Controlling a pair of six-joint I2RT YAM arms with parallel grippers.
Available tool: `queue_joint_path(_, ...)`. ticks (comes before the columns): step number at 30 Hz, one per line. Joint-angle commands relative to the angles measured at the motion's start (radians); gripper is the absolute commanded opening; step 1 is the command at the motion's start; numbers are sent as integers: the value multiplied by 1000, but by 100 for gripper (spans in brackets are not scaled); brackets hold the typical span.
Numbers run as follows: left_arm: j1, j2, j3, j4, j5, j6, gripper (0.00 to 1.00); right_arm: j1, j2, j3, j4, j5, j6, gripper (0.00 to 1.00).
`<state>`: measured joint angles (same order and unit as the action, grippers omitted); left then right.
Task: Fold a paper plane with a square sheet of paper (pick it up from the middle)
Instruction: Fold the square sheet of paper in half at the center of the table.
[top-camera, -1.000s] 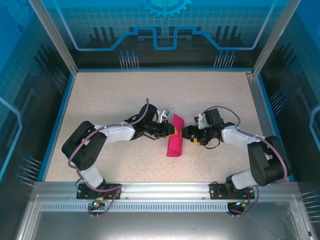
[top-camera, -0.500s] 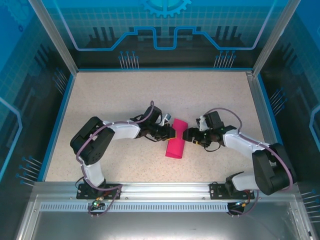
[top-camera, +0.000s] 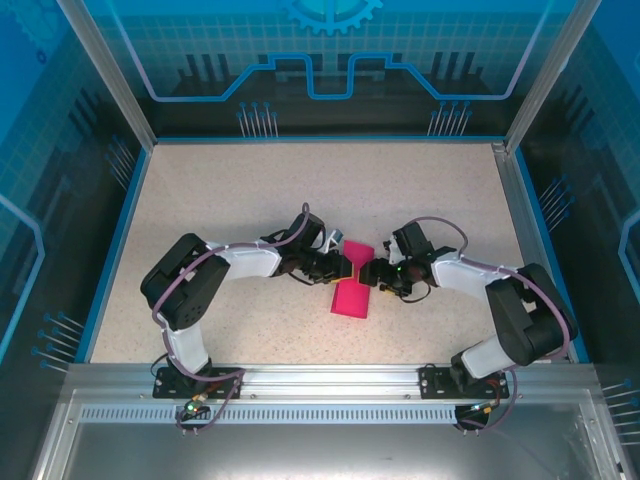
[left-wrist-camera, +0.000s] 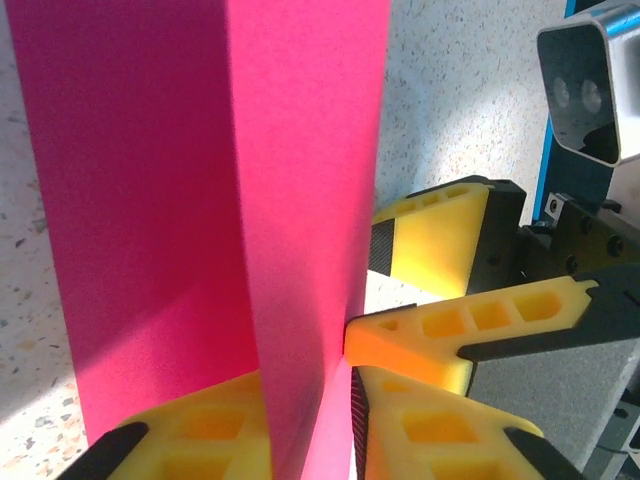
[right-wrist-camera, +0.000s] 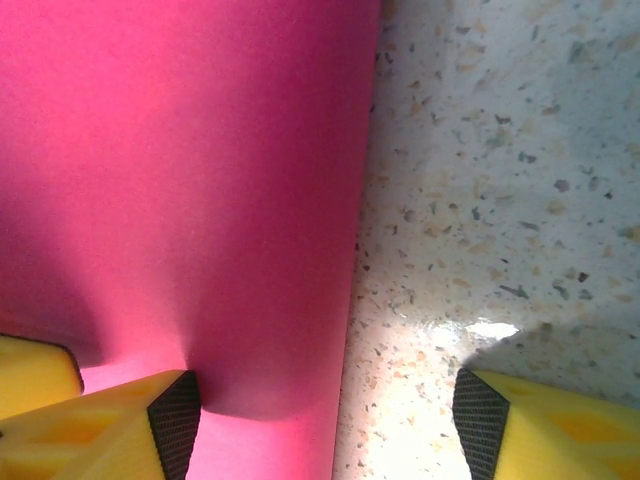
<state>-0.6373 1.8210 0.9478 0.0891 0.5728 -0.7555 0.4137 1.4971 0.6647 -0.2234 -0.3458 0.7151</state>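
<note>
The square sheet of paper (top-camera: 352, 288) is folded into a narrow magenta strip lying on the table between both arms. My left gripper (top-camera: 343, 266) reaches it from the left. In the left wrist view (left-wrist-camera: 308, 405) its yellow jaws stand a little apart, with the paper's (left-wrist-camera: 200, 200) folded layers loosely splayed between them. My right gripper (top-camera: 373, 272) comes from the right, open. In its wrist view (right-wrist-camera: 320, 410) one finger (right-wrist-camera: 130, 420) rests on the paper (right-wrist-camera: 180, 180) and the other hangs over bare table, straddling the paper's edge. One right fingertip (left-wrist-camera: 400, 335) touches the fold.
The speckled table (top-camera: 250, 190) is bordered by a blue rim and glass walls on three sides. A metal rail (top-camera: 320, 385) carrying the arm bases runs along the near edge. Both arms' elbows (top-camera: 185, 285) lie low to either side of the paper.
The paper has come down slightly toward the near edge. The left jaws have loosened from a tight pinch on it. The right gripper has narrowed somewhat.
</note>
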Motion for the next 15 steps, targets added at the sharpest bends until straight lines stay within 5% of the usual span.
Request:
queue_joint_path(1,-9,-4,31,-33,-12,29,27,18,34,30,0,-10,0,69)
queue_joint_path(15,-8,-152,-43,-68,-186,56,50,20,49,30,-20,80,30,68)
